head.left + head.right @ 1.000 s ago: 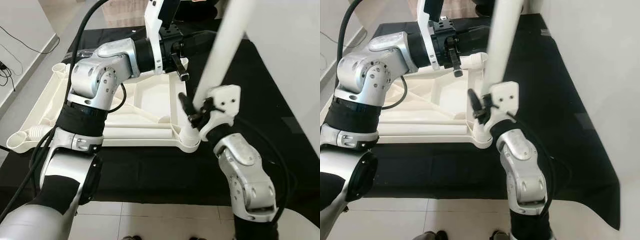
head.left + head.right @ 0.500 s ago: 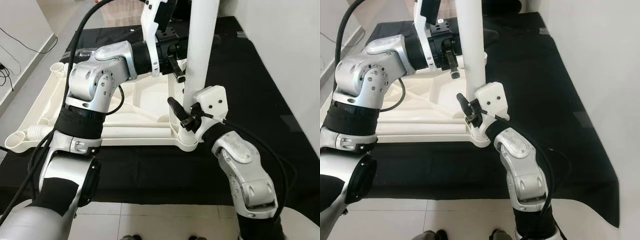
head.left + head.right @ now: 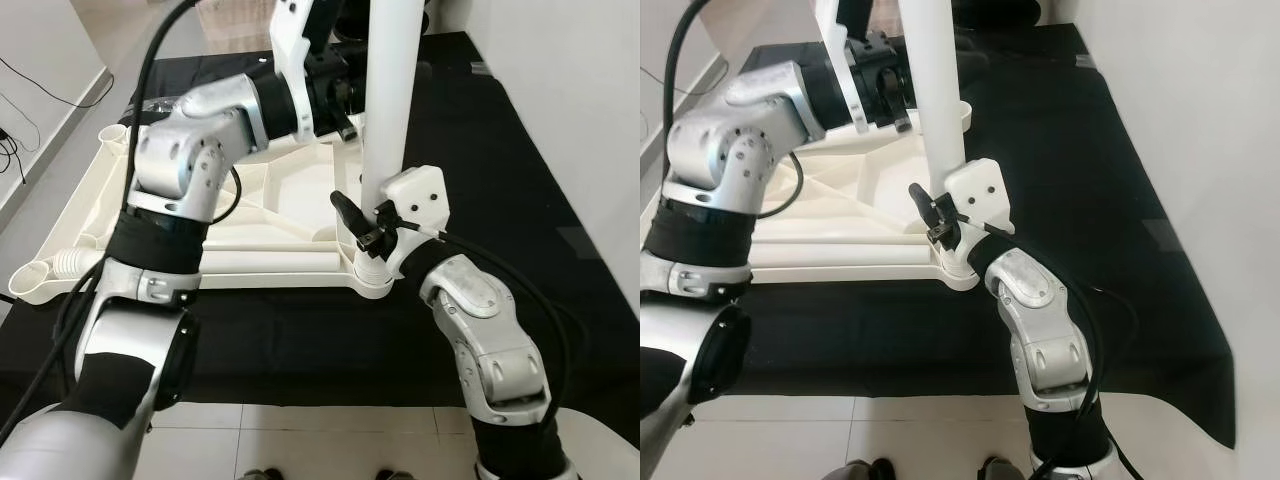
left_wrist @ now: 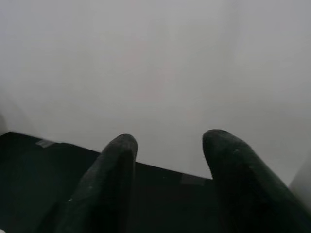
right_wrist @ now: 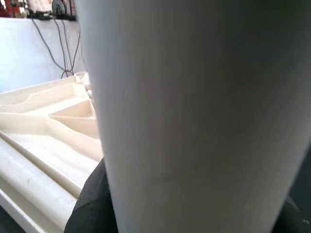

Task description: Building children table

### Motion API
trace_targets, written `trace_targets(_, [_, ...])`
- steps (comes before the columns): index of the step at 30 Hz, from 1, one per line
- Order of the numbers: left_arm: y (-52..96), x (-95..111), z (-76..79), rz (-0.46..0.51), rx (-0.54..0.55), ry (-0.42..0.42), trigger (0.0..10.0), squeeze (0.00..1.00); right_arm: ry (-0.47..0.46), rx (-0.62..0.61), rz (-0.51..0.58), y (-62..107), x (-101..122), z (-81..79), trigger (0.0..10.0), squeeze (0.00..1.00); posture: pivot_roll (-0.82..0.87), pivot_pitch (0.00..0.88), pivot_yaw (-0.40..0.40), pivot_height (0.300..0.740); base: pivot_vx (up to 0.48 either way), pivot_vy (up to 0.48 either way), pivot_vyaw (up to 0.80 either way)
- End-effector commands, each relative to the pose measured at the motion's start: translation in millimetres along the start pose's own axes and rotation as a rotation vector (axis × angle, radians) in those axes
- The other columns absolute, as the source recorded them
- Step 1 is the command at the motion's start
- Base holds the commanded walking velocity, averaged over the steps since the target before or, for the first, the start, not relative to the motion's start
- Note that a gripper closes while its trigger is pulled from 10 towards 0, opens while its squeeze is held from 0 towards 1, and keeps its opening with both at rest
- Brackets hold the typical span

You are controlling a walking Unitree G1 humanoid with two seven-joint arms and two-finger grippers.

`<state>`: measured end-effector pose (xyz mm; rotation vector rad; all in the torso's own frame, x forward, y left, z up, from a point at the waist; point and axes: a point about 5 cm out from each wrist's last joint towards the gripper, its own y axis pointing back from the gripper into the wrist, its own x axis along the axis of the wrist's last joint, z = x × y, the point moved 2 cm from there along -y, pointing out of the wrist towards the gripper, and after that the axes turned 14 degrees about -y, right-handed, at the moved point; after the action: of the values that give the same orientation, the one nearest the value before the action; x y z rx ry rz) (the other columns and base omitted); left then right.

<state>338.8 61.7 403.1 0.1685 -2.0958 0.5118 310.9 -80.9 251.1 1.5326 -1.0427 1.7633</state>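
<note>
Nearest, the right gripper point(image 3: 362, 222) is clamped around the base of a white table leg point(image 3: 390, 100), its black fingers point(image 3: 925, 205) pressed against either side of the tube. That leg stands upright, with its lower end seated in the round socket point(image 3: 372, 272) at the near right corner of the upturned white tabletop point(image 3: 100, 195). In the right wrist view the leg point(image 5: 194, 116) fills most of the frame as a pale cylinder, with the ribbed underside of the tabletop point(image 5: 43, 131) running off beside it.

Just beyond, the tabletop lies flat on a black cloth point(image 3: 500, 150) spread over a table. Another corner socket point(image 3: 30, 280) shows at its near left end and a further one point(image 3: 115, 135) at the far left.

Farther back, the left gripper point(image 3: 338, 100) is raised over the far edge of the tabletop, close beside the upper part of the leg but not gripping it. In its wrist view the two dark fingers point(image 4: 107, 179) stand apart with nothing between them, aimed at a plain white wall point(image 4: 155, 63) above the black cloth.
</note>
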Motion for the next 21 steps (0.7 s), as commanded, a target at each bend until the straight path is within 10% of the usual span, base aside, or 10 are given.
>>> trace_targets(1, [6.7,20.7,8.7,0.074,-0.108,-0.02,10.0,1.0,-0.034,0.017,-0.042,-4.1,-9.6,-3.0,0.0,0.0,0.01,0.172,0.072,0.74,0.0,0.0,0.0])
trace_targets(6, [29.8,31.3,35.1,0.114,-0.348,0.013,10.0,1.0,-0.035,0.003,-0.039,-6.1,-8.3,0.9,0.0,0.0,0.01,0.173,0.069,0.74,0.0,0.0,0.0])
trace_targets(14, [41.9,39.3,43.6,0.101,-0.421,-0.039,10.0,1.0,-0.047,0.011,-0.039,-8.7,-8.1,-0.4,0.0,0.0,0.01,0.171,0.069,0.74,0.0,0.0,0.0])
trace_targets(15, [42.7,41.8,41.4,0.105,-0.402,-0.049,10.0,1.0,-0.045,0.007,-0.037,-9.4,-7.1,1.4,3.6,0.0,0.01,0.171,0.069,0.74,0.0,0.0,0.0])
trace_targets(16, [42.7,41.8,41.4,0.105,-0.402,-0.049,10.0,1.0,-0.045,0.007,-0.037,-9.4,-7.1,1.4,3.6,0.0,0.01,0.171,0.069,0.74,0.0,0.0,0.0])
trace_targets(17, [44.0,43.7,40.4,0.107,-0.391,-0.052,10.0,1.0,-0.042,0.004,-0.035,-9.8,-6.5,2.7,8.5,0.0,0.01,0.17,0.068,0.74,0.0,0.0,0.0])
trace_targets(20, [44.6,46.9,40.1,0.11,-0.389,-0.056,10.0,1.0,-0.04,-0.001,-0.031,-10.5,-5.3,4.4,8.5,0.0,0.01,0.169,0.068,0.74,0.0,0.0,0.0])
trace_targets(21, [45.0,52.6,43.3,0.121,-0.418,-0.055,10.0,1.0,-0.043,-0.009,-0.028,-11.4,-3.6,7.3,10.0,0.0,0.01,0.166,0.068,0.74,0.0,0.0,0.0])
